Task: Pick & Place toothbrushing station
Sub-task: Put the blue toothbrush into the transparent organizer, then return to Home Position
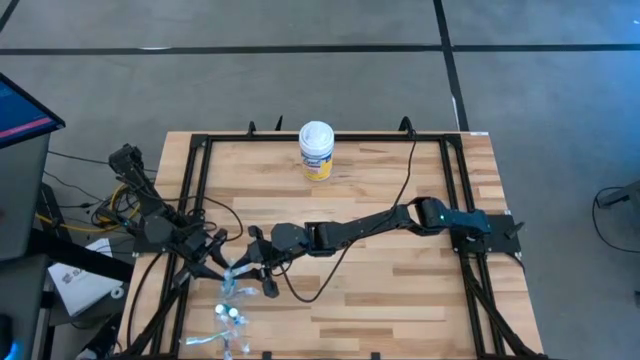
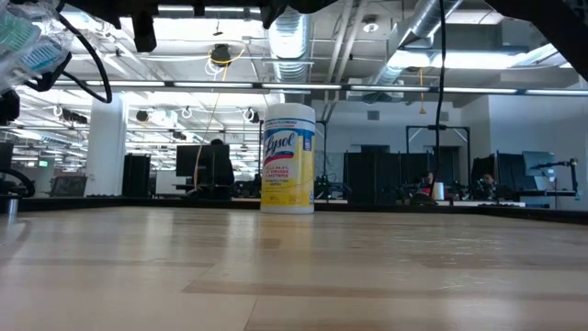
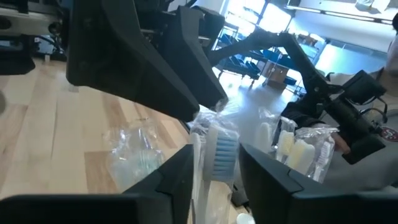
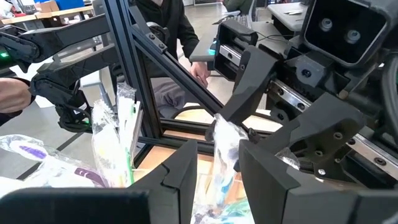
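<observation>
A toothbrush (image 3: 222, 151) with blue bristles, in a clear wrapper, hangs above the table near its left edge, between my two grippers. My right gripper (image 1: 258, 268) has reached across from the table's right and is part open around it. My left gripper (image 1: 214, 256) stands level at the same toothbrush from the left; whether it touches it I cannot tell. Several more wrapped toothbrushes (image 1: 230, 318) lie in a pile at the table's near left. In the low view the wrapped toothbrush (image 2: 33, 44) shows high at the upper left. My right gripper has the crinkled wrapper (image 3: 208, 117) just past the bristle head between its two fingers (image 3: 186, 93). The fingers come about level from the table's right side. The toothbrush (image 4: 221, 163) is lifted clear of the table.
A yellow and white wipes canister (image 1: 316, 150) stands at the far middle of the table. A black metal frame (image 1: 200, 160) runs along the table's edges. Loose clear wrap (image 3: 132, 153) lies on the wood. A person (image 4: 168, 37) stands beyond the left edge.
</observation>
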`<state>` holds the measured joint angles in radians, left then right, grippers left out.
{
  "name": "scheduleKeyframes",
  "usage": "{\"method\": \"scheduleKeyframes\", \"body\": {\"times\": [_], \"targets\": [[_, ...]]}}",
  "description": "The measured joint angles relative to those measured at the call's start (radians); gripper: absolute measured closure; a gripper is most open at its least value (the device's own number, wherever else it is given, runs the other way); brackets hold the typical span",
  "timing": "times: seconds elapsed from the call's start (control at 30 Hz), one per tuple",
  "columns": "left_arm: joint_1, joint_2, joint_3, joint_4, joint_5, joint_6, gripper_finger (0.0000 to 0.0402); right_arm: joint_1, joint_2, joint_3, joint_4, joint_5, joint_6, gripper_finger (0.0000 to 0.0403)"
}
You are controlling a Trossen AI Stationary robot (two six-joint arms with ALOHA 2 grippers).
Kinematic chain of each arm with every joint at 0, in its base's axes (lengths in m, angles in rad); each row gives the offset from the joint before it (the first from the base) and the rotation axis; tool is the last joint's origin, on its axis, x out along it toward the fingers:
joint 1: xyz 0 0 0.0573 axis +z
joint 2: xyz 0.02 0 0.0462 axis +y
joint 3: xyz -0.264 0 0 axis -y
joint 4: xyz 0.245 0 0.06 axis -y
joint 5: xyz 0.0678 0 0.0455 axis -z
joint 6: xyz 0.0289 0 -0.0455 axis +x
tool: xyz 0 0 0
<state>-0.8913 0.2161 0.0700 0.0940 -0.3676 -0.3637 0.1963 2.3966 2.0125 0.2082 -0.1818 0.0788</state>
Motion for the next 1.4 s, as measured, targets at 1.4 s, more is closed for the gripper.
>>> {"method": "scheduleKeyframes", "body": {"times": [1.4], "targets": [[0.083,-0.013,0.06,0.105,-0.298,0.255,0.0225,-0.042,-0.062,-0.001,-0.112,-0.003,-0.053,0.0292]]}}
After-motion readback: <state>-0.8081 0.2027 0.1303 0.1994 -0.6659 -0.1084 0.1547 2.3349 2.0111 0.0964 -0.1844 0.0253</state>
